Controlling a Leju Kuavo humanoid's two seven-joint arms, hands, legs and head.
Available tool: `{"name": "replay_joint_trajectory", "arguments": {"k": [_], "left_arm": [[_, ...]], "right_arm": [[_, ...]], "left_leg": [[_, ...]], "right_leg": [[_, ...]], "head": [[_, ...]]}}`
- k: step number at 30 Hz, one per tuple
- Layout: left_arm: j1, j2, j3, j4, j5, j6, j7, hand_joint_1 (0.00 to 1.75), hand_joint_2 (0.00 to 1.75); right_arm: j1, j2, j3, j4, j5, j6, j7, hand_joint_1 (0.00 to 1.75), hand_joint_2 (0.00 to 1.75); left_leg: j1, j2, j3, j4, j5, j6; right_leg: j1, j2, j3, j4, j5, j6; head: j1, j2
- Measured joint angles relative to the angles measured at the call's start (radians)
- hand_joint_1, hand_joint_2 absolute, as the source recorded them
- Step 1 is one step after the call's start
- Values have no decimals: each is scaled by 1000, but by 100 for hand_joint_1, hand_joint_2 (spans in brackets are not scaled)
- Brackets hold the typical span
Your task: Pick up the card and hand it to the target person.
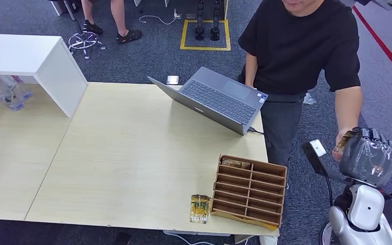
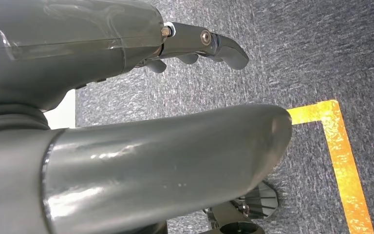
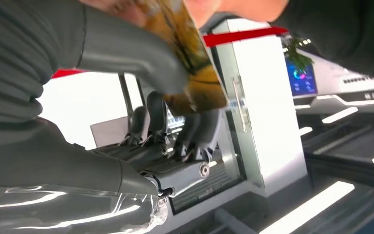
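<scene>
beside the table (image 1: 132,153), right robot hand (image 1: 370,155) clamped on card (image 1: 343,141), spare card (image 1: 199,209) reading "hotel"

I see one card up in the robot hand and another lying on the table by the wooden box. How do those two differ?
The card in the right robot hand is held up off the table beside the person's hand; the card on the table lies flat, untouched, next to the wooden box. The held card is mostly hidden by fingers in the head view; the table card shows its whole face. Both look yellowish-brown with a printed pattern.
</scene>
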Motion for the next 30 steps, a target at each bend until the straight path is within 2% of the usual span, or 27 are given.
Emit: {"name": "replay_joint_trajectory", "arguments": {"k": [10,15,18,25,30], "left_arm": [[0,0,-9,0,0,2,1,0,0],[0,0,-10,0,1,2,-4,0,0],[0,0,-10,0,2,6,-6,0,0],[1,0,-10,0,6,19,-6,0,0],[1,0,-9,0,11,26,-8,0,0]], "right_arm": [[-3,-3,11,45,-72,71,37,0,175],[-2,-7,17,42,-157,51,50,0,175],[0,-5,20,21,-290,7,24,0,175],[12,29,17,-83,-719,-15,-152,0,175],[35,37,14,-180,-937,-15,-191,0,175]], "left_leg": [[0,0,0,0,0,0],[0,0,0,0,0,0],[0,0,0,0,0,0],[0,0,1,0,0,0],[0,0,1,0,0,0]], "right_leg": [[0,0,0,0,0,0],[0,0,0,0,0,0],[0,0,0,0,0,0],[0,0,0,0,0,0],[0,0,0,0,0,0]], "head": [[0,0],[0,0],[0,0],[0,0],[0,0]]}}
